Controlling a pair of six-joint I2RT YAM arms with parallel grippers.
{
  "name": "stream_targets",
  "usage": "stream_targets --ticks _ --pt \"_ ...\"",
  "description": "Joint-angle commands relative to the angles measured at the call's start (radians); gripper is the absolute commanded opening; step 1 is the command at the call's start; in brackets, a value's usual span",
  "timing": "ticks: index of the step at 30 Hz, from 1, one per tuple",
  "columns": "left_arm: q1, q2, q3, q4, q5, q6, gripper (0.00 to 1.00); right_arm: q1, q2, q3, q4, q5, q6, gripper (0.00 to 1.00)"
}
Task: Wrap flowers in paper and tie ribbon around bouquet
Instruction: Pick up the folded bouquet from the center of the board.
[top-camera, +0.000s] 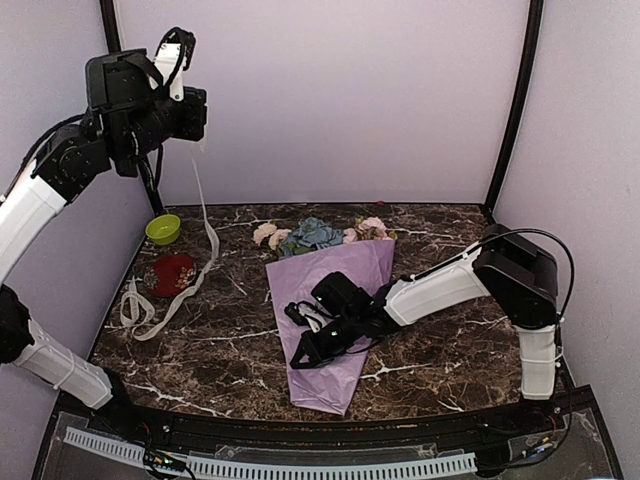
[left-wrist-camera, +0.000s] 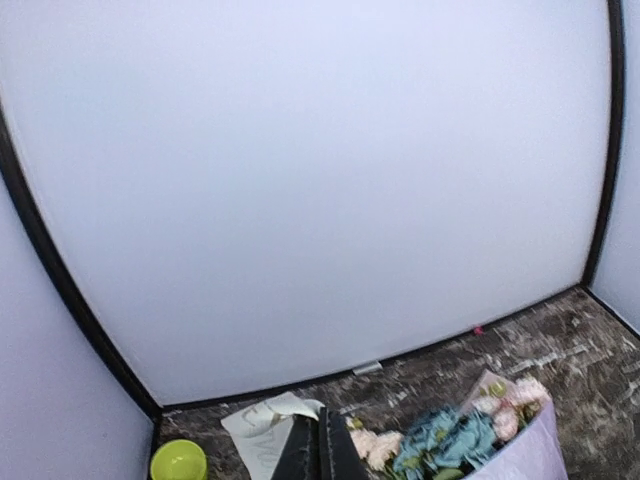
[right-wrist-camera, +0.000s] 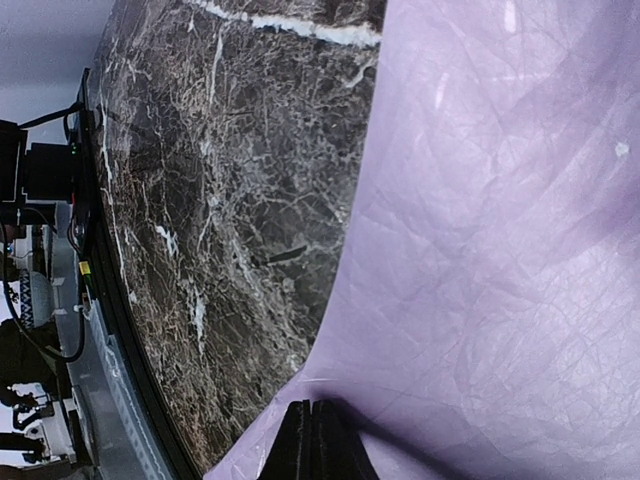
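Clerk: Item one — left gripper (left-wrist-camera: 321, 425). It was raised high over the far-left corner of the table (top-camera: 210, 350), jaws closed on the upper end of the ribbon (top-camera: 207, 235).

Checker: And the ribbon below it?

Clerk: It hung straight down, then lay in slack loops at the table's left. It passed just beside the red cup (top-camera: 172, 272), with the green bowl (top-camera: 163, 229) near.

Checker: Item two?

Clerk: Right gripper (right-wrist-camera: 312, 410). It was low, over the middle of the bouquet (top-camera: 330, 270), jaws closed, tips on the paper (right-wrist-camera: 500, 250) close to one edge. Whether a fold was nipped between them could not be told.

Checker: Position and lie of the bouquet?

Clerk: It lay flat at mid-table. The long axis ran far to near. The flowers (top-camera: 312, 235) were at the far end, heads toward the back wall, and the narrow foot pointed at the arm bases.

Checker: Handling note for the step in hand?

Clerk: By judgement, the step was bringing the ribbon to the wrap.
- The band should cross the cone's narrow part, square to the long axis, well below the blooms.
- The right gripper's weight was wanted on the paper, or the thin sheet could spring open.
- The ribbon is limp, so it should be carried high and slow — the trailing loops could snag the cup or bowl.
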Motion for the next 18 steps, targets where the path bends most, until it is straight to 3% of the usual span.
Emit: stream_targets --ticks 1,4,9,13,18 --pt "-0.004 -0.063 -0.224 -0.202 0.347 -0.224 0.00 0.006 0.085 -0.029 -0.127 0.099 0.022 0.00" --pt "-0.004 -0.119 -0.465 -0.174 0.530 -0.378 0.00 0.006 0.085 -0.007 -0.128 0.097 0.030 0.00" --pt "-0.023 -0.164 -0.841 0.069 0.767 -0.577 0.00 0.006 0.070 -0.015 -0.094 0.076 0.052 0.00" --pt "-0.063 -0.124 -0.944 0.301 0.833 -0.606 0.00 0.006 0.066 -0.049 -0.062 0.063 0.075 0.00" --pt "-0.062 0.009 -1.040 0.425 0.816 -0.657 0.00 0.005 0.045 -0.071 -0.016 0.066 0.107 0.00"
